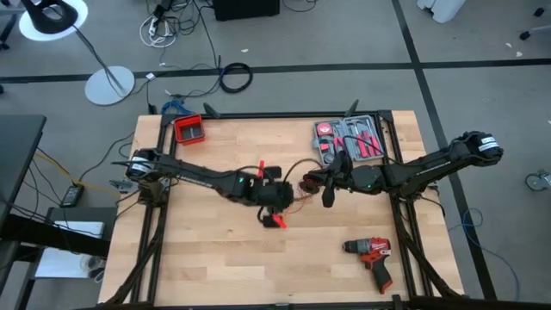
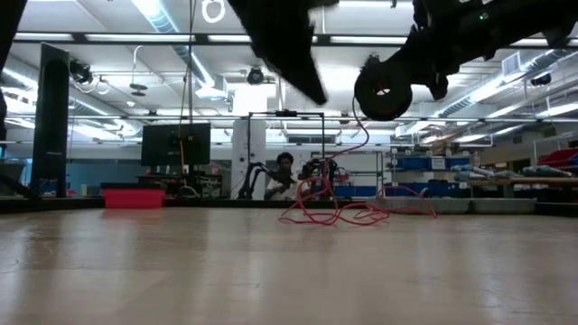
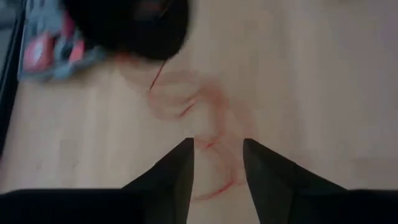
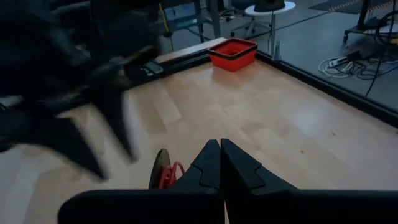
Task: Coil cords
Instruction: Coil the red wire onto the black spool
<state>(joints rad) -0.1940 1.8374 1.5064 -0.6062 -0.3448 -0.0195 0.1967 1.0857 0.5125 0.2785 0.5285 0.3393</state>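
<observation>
With the left gripper (image 3: 217, 163) spread and empty above the loose cords (image 1: 301, 182), the clenched right gripper (image 4: 221, 163) at their three o'clock could drag the loops undone.

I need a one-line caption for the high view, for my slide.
Both grippers meet over the cords at table centre: left gripper open, right gripper shut; red drill lies nearby.
</observation>
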